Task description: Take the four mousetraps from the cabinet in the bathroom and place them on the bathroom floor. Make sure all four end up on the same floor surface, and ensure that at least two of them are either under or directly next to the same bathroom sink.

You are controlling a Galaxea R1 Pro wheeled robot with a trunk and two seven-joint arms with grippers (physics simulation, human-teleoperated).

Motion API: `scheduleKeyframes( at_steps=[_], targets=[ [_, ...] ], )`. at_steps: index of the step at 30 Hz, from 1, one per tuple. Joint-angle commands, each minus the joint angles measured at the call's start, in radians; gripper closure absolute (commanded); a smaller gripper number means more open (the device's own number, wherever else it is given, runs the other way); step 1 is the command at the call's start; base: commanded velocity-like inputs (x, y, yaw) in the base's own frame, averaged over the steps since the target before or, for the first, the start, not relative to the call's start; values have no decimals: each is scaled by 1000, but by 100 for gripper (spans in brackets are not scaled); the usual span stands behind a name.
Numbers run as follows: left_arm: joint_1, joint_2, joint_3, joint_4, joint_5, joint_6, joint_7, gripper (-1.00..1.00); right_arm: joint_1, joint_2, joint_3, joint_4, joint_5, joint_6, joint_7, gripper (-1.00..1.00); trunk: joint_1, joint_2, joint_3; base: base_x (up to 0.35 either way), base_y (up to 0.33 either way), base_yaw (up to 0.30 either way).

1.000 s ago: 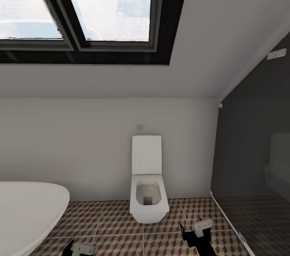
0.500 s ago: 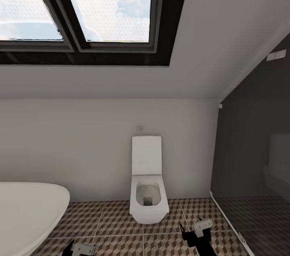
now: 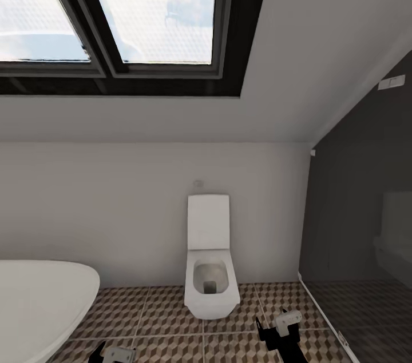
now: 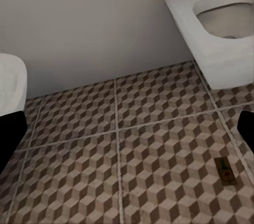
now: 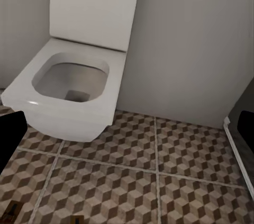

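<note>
Both arms hang low and empty. Left gripper [image 3: 114, 353] is spread wide, its dark fingertips at opposite edges of the left wrist view with nothing between. Right gripper [image 3: 278, 326] is equally wide and carries nothing.

1 mousetrap [image 4: 226, 171] lies flat on the bathroom floor [image 4: 79, 171] near the toilet [image 3: 210, 277]: small tan board, dark wire, red mark. We can't identify the small tan bits at the edge of the right wrist view.

We judge this a transit step between fetches. Next we need to turn the base toward the cabinet, then reach into a drawer for another trap.

The tiles are matte, with a cube print and pale grout. The toilet is glossy white and boxy, with its lid up. The bathtub [image 3: 40, 300] is smooth, white and oval. Beyond are a plain wall and a black-framed skylight [image 3: 154, 8].
</note>
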Motion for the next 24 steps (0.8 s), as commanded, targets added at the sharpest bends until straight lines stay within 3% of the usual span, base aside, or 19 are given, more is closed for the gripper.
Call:
scheduleKeyframes(
  at_steps=[1,24],
  targets=[
    [-1,-1,-9,2,1,-3,6,-100,-1,0,9,0,-5,-1,-5,-100,-4,6,2,0,0,0],
    [-1,-1,-9,2,1,-3,7,-100,-1,6,9,0,-5,-2,-5,-100,-92,167,66,0,0,0]
  ],
)
